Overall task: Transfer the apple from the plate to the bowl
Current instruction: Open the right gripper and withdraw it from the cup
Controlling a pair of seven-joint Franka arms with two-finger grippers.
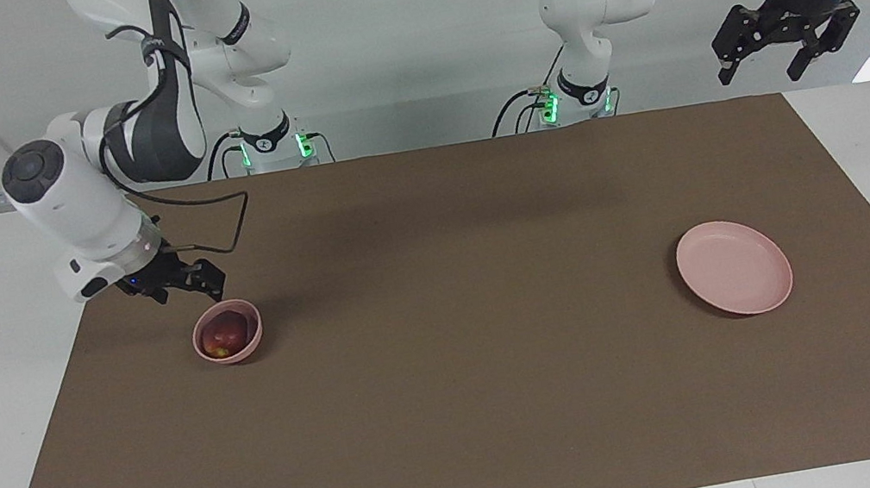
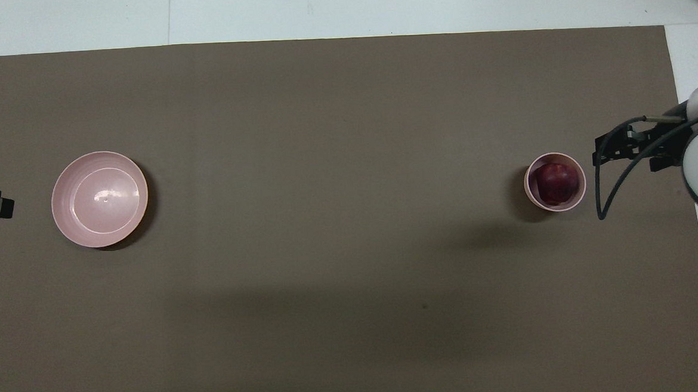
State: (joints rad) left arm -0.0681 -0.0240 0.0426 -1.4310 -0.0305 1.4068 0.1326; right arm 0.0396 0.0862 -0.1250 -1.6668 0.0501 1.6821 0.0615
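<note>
Your right hand [image 1: 183, 281] hangs just beside the bowl [image 1: 227, 333], fingers spread and holding nothing. The apple [image 1: 225, 334] sits inside that bowl. Your left hand [image 1: 785, 40] waits released above the desk's [image 1: 462, 414] end, near the bare plate [image 1: 734, 267].

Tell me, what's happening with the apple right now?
Apple in bowl. Plate bare. Right gripper beside bowl, holding nothing; left gripper open, waiting. Nothing in the way.

Even bright light, soft shadows, plate [image 2: 99, 199] glare
</note>
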